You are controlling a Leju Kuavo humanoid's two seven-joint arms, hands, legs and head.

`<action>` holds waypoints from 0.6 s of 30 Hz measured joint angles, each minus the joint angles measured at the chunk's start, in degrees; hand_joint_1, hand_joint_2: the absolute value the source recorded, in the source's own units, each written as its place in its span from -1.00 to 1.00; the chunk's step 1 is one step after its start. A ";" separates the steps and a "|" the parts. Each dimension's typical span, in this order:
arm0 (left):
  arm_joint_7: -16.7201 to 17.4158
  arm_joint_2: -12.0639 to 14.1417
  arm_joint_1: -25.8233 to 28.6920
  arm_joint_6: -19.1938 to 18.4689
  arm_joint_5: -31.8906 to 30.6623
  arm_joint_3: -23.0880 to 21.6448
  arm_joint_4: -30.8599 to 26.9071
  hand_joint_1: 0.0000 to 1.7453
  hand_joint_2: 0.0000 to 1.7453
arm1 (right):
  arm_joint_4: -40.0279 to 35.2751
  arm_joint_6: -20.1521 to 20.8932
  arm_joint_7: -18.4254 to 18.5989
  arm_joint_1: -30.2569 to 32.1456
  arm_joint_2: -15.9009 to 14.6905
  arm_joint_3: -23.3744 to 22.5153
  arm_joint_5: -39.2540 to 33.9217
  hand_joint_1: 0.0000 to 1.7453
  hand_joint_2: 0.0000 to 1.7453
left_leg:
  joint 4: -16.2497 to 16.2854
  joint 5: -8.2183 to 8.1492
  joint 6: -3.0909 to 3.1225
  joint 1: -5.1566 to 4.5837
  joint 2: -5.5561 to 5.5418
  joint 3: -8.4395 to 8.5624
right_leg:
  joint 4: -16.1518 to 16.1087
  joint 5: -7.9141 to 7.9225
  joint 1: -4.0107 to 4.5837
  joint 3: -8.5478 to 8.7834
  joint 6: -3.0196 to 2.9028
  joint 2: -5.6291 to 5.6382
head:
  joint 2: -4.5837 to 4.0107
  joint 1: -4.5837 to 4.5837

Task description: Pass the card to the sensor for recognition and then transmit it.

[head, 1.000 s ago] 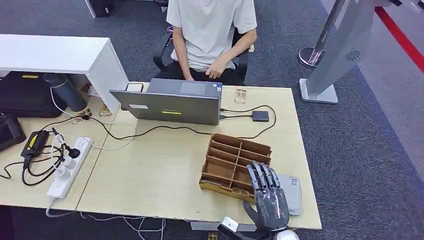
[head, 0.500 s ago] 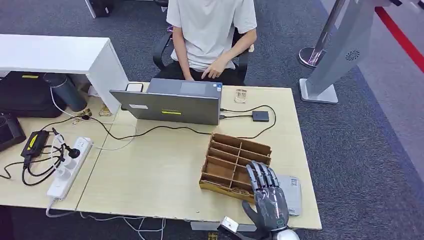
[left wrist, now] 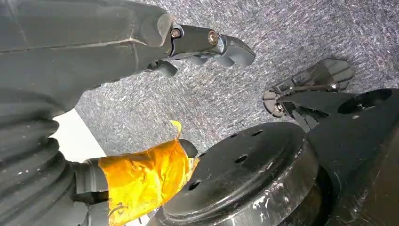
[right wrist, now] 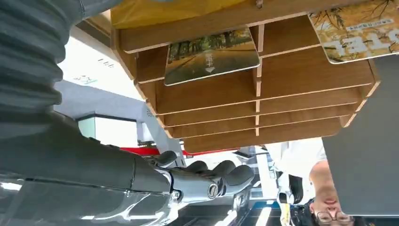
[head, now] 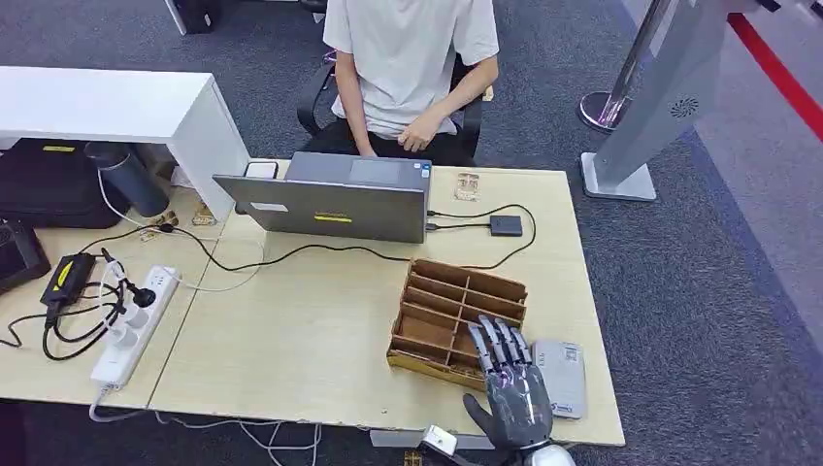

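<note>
A brown wooden card rack [head: 456,311] stands on the pale table [head: 301,340] near its front right corner. In the right wrist view two picture cards lie in its slots: one with a tree-lined road [right wrist: 211,55] and one with yellow leaves [right wrist: 357,33]. A flat grey sensor [head: 563,377] lies just right of the rack. My right hand [head: 510,383] hovers at the rack's near edge beside the sensor, fingers straight and apart, holding nothing; its fingers [right wrist: 207,179] stretch out over the near slots. My left hand [left wrist: 155,42] hangs over grey carpet, empty, its thumb wrapped in yellow tape [left wrist: 141,181].
A person [head: 408,58] sits behind an open grey laptop [head: 325,206] at the table's far side. A cable runs to a small black box [head: 506,225]. A power strip [head: 136,325] and chargers lie at the left. A grey stand [head: 660,97] rises from the floor at the right.
My right hand has drawn back slightly toward me and to the left, uncovering more of the grey sensor. Nothing else has moved.
</note>
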 joint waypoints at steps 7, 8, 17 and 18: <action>0.00 0.02 -0.02 -0.15 -0.09 0.00 0.00 -1.00 1.00 | 0.79 0.00 -0.02 -0.05 0.00 0.15 0.07 -1.00 1.00 | 0.00 0.00 0.00 0.00 0.00 0.00 | 0.00 0.00 0.00 0.00 0.00 0.00 | 0.00 0.00; 0.00 0.02 -0.02 -0.15 -0.09 0.00 0.00 -1.00 1.00 | 0.85 0.00 -0.02 -0.08 0.00 0.15 0.07 -1.00 1.00 | 0.00 0.00 0.00 0.00 0.00 0.00 | 0.00 0.00 0.00 0.00 0.00 0.00 | 0.00 0.00; 0.02 0.02 -0.04 -0.20 -0.09 0.00 0.00 -1.00 1.00 | 1.55 0.00 -0.28 -0.30 0.02 0.52 0.00 -1.00 1.00 | 0.00 0.00 0.00 0.00 0.00 0.00 | 0.00 0.00 0.00 0.00 0.00 0.00 | 0.00 0.00; 0.02 0.02 -0.05 -0.18 -0.09 0.00 0.00 -1.00 1.00 | 1.64 0.00 -0.28 -0.30 0.11 0.52 0.00 -1.00 1.00 | 0.00 0.00 0.00 0.00 0.00 0.00 | 0.00 0.00 0.00 0.00 0.00 0.00 | 0.00 0.00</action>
